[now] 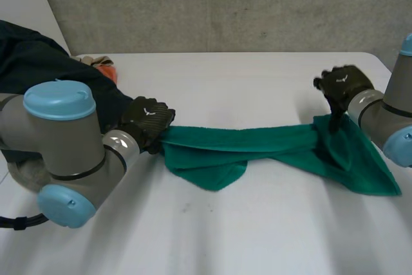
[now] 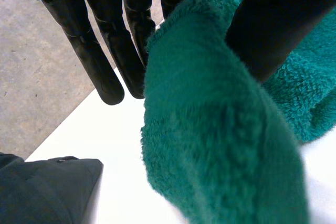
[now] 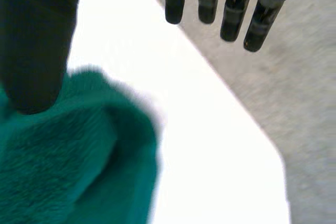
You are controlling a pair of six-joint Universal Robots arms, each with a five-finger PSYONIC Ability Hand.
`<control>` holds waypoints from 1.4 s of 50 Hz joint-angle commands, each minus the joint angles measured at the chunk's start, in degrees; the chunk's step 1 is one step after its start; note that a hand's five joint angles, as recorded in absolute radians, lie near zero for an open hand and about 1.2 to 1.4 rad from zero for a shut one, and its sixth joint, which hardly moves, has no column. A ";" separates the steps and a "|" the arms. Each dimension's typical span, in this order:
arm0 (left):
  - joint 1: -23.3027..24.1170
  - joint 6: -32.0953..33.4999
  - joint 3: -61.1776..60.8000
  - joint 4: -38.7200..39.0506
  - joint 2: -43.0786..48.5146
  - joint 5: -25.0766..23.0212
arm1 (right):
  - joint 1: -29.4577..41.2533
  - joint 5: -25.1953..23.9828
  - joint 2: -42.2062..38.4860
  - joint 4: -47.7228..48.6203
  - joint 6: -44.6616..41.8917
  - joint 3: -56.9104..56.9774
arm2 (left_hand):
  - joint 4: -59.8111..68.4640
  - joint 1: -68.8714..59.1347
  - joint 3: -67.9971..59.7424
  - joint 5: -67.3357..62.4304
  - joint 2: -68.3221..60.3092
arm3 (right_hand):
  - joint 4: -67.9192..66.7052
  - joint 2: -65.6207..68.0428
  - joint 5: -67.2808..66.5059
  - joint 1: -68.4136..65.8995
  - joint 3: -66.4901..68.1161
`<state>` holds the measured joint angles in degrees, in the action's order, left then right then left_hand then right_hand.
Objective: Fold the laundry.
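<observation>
A green towel (image 1: pixel 257 146) lies stretched in a twisted band across the white table (image 1: pixel 225 82) between my two hands. My left hand (image 1: pixel 147 120) is at the towel's left end. In the left wrist view a thick fold of towel (image 2: pixel 210 129) rises between the straight fingers (image 2: pixel 100 61) and the thumb, which pinch it. My right hand (image 1: pixel 344 85) is over the towel's right end, which peaks up to it and fans out below. In the right wrist view its fingers (image 3: pixel 231 9) are straight and well apart from the thumb, whose tip rests on the towel (image 3: pixel 63 171).
A dark blue garment (image 1: pixel 38 62) is heaped at the table's left, close behind my left arm, and lies beside my left hand (image 2: pixel 42 187). A small orange and white item (image 1: pixel 103 66) lies by it. A grey wall runs behind the table's far edge.
</observation>
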<state>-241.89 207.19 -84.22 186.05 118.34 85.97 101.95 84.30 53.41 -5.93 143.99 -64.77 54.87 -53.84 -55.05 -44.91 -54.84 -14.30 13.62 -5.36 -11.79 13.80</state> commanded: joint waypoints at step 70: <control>-9.31 15.79 28.54 6.38 9.18 2.71 | -5.89 0.51 4.69 14.87 12.71 9.83 | 25.13 -26.16 -24.95 -25.09 -25.16 | -65.70 66.38 -64.64 -68.21 66.20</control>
<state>-253.19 221.84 -74.26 180.27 120.19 88.69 95.70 82.59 60.47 -9.41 145.81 -64.51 68.76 -65.49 -68.35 -56.21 -68.19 -68.15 67.54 -56.94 -56.91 67.70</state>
